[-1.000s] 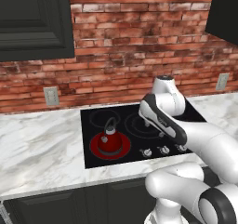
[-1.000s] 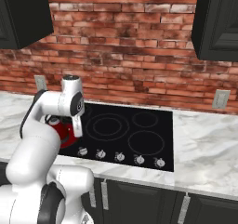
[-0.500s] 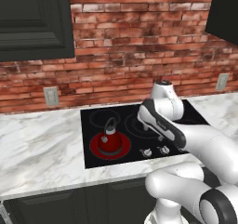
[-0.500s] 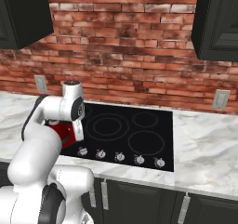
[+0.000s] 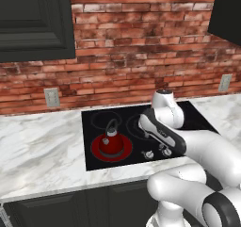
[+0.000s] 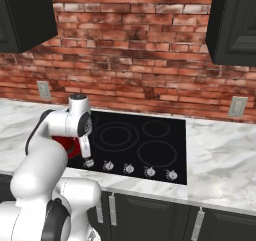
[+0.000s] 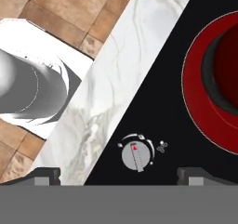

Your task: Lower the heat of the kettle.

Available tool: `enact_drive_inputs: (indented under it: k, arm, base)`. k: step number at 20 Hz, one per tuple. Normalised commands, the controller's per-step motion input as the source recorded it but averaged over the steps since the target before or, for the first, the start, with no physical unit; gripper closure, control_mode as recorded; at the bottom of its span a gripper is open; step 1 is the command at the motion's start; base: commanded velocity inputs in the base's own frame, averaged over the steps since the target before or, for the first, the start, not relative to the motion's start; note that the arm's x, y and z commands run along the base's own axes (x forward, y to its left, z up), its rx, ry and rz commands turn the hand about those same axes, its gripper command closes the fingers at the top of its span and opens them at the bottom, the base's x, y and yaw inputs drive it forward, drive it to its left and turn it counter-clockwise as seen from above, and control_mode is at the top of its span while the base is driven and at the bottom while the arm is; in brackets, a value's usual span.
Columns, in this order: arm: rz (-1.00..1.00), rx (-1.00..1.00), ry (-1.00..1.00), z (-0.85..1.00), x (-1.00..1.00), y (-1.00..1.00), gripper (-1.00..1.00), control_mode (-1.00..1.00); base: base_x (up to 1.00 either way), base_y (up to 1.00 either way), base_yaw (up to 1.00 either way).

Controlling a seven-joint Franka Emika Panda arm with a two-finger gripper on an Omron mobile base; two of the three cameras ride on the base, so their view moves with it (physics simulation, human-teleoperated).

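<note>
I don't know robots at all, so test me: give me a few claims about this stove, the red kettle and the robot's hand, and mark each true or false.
1. The kettle sits on a burner that glows red. True.
2. The kettle stands on the marble counter, off the cooktop. False: it is on the front left burner of the black cooktop.
3. In the hand view, a silver knob lies between the gripper fingertips. True.
4. The gripper is clamped on the kettle's handle. False: its open fingers hang over the knob row.
5. The wall behind the stove is white tile. False: it is red brick.
</note>
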Motion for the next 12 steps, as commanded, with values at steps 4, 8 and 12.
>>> enact_drive_inputs:
  k: [4,8,12]
  arm:
    - [0.00,0.00,0.00,-0.26,0.00,-0.03,-1.00,-1.00]
    - [0.02,0.00,0.00,-0.32,0.00,-0.05,-1.00,-1.00]
    - [0.05,0.00,0.00,-0.34,0.01,-0.08,-1.00,-1.00]
  base:
    - [0.00,0.00,0.00]
    - [0.00,0.00,0.00]
    - [0.00,0.00,0.00]
